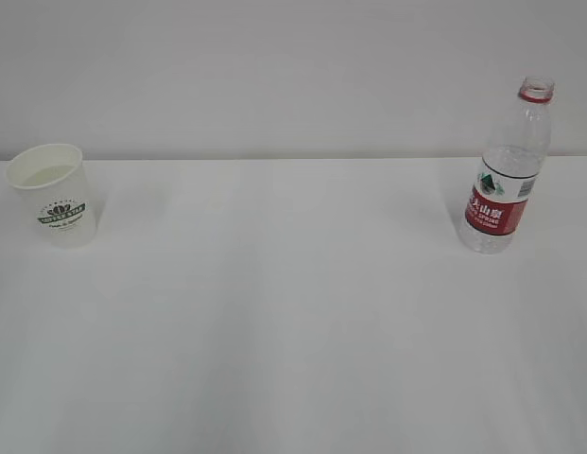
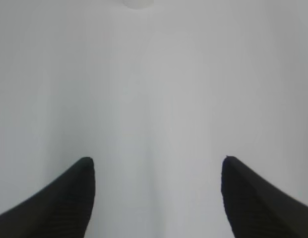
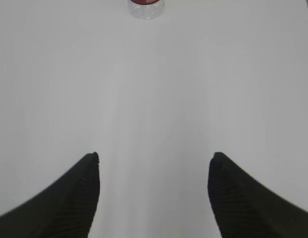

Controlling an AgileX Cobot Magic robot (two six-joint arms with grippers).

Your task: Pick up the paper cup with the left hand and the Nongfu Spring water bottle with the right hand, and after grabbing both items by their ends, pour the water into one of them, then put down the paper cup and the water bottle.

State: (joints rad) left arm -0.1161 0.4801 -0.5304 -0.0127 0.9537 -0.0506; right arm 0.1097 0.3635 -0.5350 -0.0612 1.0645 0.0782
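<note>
The white paper cup (image 1: 55,195) with a black oval logo stands upright at the far left of the white table (image 1: 293,312). Its base shows as a pale sliver (image 2: 138,3) at the top edge of the left wrist view. The uncapped Nongfu Spring water bottle (image 1: 508,168) stands upright at the right; its base (image 3: 146,8) shows at the top of the right wrist view. I cannot make out the water. My left gripper (image 2: 157,161) is open over bare table, well short of the cup. My right gripper (image 3: 154,156) is open too, short of the bottle. Neither gripper appears in the exterior view.
A plain pale wall (image 1: 274,66) runs behind the table's back edge. Only white tabletop lies between the cup and the bottle, and between each gripper and its object.
</note>
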